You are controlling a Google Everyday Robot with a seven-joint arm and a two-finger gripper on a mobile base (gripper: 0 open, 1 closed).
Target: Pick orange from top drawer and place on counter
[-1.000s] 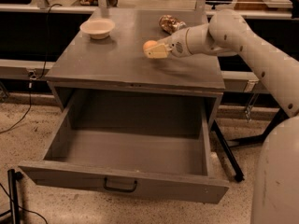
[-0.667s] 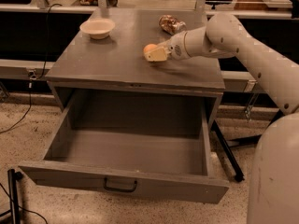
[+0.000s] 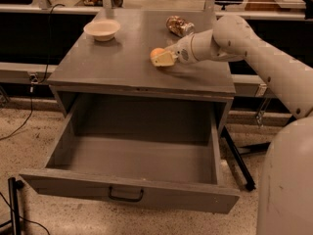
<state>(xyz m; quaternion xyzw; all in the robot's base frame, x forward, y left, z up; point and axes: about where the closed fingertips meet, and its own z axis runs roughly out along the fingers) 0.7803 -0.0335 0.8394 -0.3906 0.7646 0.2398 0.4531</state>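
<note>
The orange (image 3: 156, 53) is at the centre right of the counter (image 3: 107, 65), right at the surface, next to pale fingers (image 3: 165, 59). My gripper (image 3: 160, 57) reaches in from the right on the white arm and is opening at the orange. Whether the fruit rests on the counter or hangs just above it, I cannot tell. Below, the top drawer (image 3: 129, 194) is pulled fully open, and its grey floor shows nothing inside.
A cream bowl (image 3: 101, 29) sits at the counter's back left. A shiny silver-brown can (image 3: 179, 25) lies on its side at the back, just behind my gripper. The robot's white body (image 3: 288, 180) fills the lower right. A dark cable runs down the left.
The gripper with the orange has sunk slightly toward the counter and shifted a little left. The drawer, bowl and can have not moved.
</note>
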